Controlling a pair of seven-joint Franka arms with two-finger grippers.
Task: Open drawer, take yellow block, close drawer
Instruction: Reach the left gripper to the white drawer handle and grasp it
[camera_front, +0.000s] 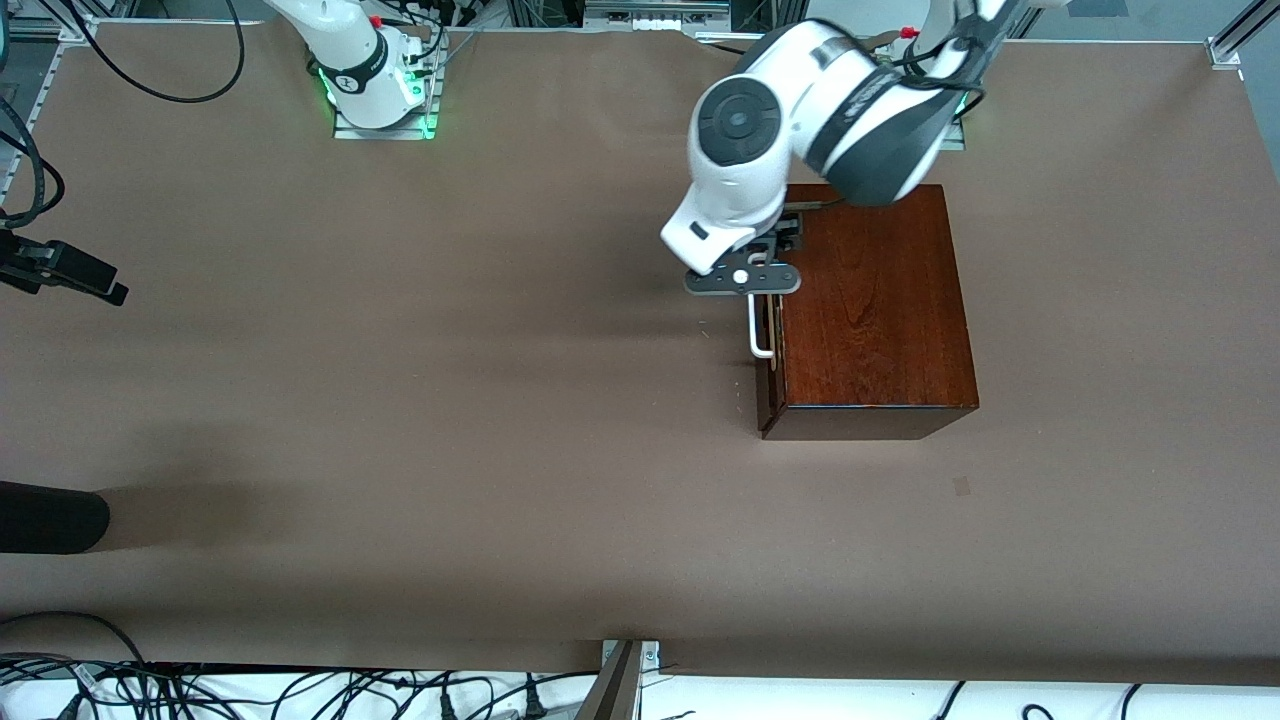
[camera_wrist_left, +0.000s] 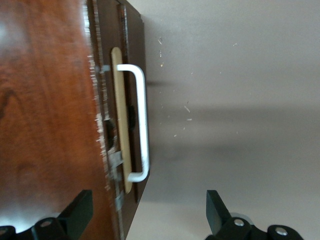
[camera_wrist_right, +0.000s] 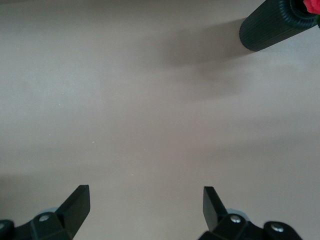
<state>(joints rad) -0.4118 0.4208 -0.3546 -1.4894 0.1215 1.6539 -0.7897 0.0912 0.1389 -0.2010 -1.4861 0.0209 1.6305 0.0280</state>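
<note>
- Mahogany box (camera_front: 875, 300): glossy, dark, rectangular, with visible grain on its top; it sits on the brown tabletop (camera_front: 400, 400) toward the left arm's end.
- Drawer (camera_wrist_left: 131, 125): dark reddish-brown front flush with the box, so it is shut; its face points toward the right arm's end of the tabletop, where wide bare surface lies open before it.
- White loop handle (camera_front: 759, 330): a slim, rounded bar standing off the drawer front, with a pale wooden strip showing at the seam beside it.
- Left claw (camera_front: 745, 281): fingers spread wide, holding nothing, poised over the box's edge above the handle; one finger (camera_wrist_left: 80, 210) over the box top, the other over bare tabletop.
- Right claw (camera_wrist_right: 145, 207): fingers spread wide, empty, over plain tabletop; that arm waits. A dark ribbed cylinder (camera_wrist_right: 272, 25) lies near it.
- Yellow block: not visible in any view.
</note>
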